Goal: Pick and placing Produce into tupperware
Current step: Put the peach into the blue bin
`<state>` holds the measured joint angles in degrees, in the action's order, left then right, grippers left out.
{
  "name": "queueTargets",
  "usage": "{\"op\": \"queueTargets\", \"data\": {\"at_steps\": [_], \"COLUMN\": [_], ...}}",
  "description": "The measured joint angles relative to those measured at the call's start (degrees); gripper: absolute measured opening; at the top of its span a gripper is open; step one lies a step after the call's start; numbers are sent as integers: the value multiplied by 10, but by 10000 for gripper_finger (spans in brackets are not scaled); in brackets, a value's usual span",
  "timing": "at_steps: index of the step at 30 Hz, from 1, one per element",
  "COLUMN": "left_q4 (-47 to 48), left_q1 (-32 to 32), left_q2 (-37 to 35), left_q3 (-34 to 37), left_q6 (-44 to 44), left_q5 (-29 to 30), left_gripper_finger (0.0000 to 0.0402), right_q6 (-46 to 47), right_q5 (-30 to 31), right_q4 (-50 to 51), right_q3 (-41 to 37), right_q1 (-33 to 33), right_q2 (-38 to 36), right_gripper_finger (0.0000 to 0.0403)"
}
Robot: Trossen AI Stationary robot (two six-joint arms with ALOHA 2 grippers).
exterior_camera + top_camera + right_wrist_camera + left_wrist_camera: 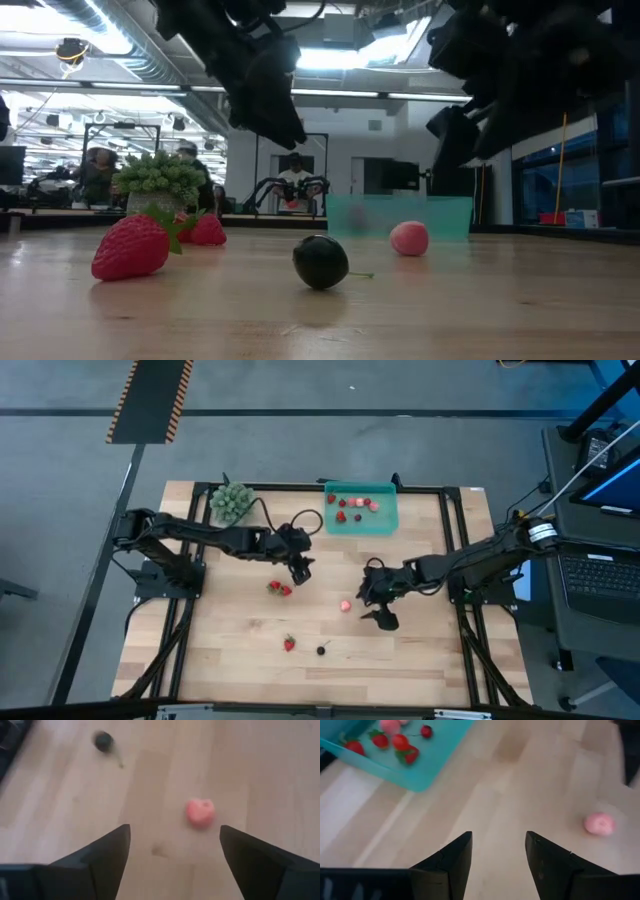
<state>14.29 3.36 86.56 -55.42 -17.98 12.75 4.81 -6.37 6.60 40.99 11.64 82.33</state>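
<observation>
Fruit is split between the desk (pixel 240 650) and the teal tray (pixel 385 525): several red and pink pieces already lie in the tray at the far middle, while a red pair (pixel 279 589), one strawberry (pixel 289 644), a dark berry (pixel 321 651) and a pink piece (pixel 346 604) wait on the wood. A leafy green clump (pixel 231 502) sits far left. The left pincer (pixel 300 572) reaches in from the left, narrowly open and empty, just beside the red pair. The right pincer (pixel 383 618), spread wide and empty, hangs just right of the pink piece, likely its next pick.
</observation>
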Motion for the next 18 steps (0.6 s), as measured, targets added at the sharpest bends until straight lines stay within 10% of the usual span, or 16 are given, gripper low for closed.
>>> {"op": "queueTargets", "data": {"at_steps": [18], "left_q4": [2], "left_q1": [-45], "left_q2": [0], "left_q3": [0], "left_q6": [-25], "left_q5": [1], "left_gripper_finger": [176], "right_q6": [-8], "right_q5": [81], "right_q4": [-127], "right_q3": [1], "right_q1": [-10], "right_q2": [161], "right_gripper_finger": [308]}}
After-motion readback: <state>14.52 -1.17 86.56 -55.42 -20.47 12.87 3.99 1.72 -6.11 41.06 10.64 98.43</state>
